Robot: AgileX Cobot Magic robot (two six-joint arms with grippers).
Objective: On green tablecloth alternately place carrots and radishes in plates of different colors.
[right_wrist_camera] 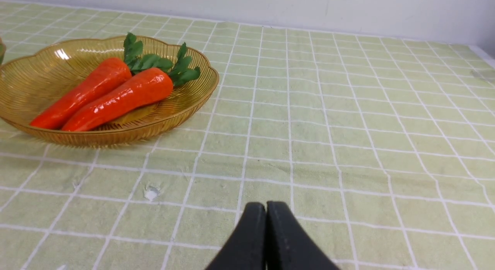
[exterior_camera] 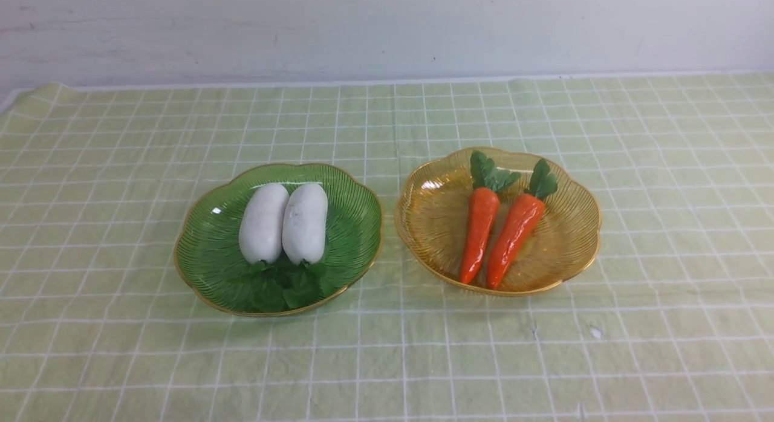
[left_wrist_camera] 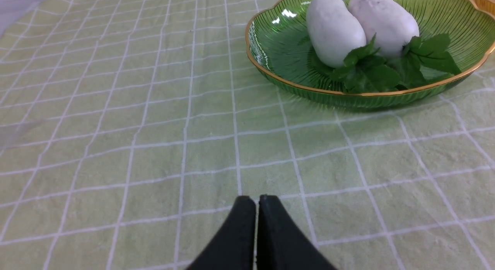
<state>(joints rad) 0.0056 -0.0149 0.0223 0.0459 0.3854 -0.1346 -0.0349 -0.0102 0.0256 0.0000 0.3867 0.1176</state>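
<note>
Two white radishes (exterior_camera: 284,222) lie side by side in the green plate (exterior_camera: 205,253) at centre left of the green tablecloth (exterior_camera: 387,361), leaf tufts toward me. In the amber-yellow plate (exterior_camera: 574,240) at centre right lie two orange carrots (exterior_camera: 499,231), leafy tops pointing away. Neither arm shows in the front view. In the left wrist view my left gripper (left_wrist_camera: 257,198) is shut and empty over bare cloth, well short of the green plate (left_wrist_camera: 270,53) and the radishes (left_wrist_camera: 359,26). In the right wrist view my right gripper (right_wrist_camera: 266,205) is shut and empty, apart from the amber plate (right_wrist_camera: 34,80) and carrots (right_wrist_camera: 112,94).
A pale wall (exterior_camera: 387,29) rises behind the cloth's far edge. A small white fleck (exterior_camera: 595,332) sits on the cloth in front of the amber plate, the same fleck (right_wrist_camera: 151,193) showing in the right wrist view. Cloth is slightly wrinkled.
</note>
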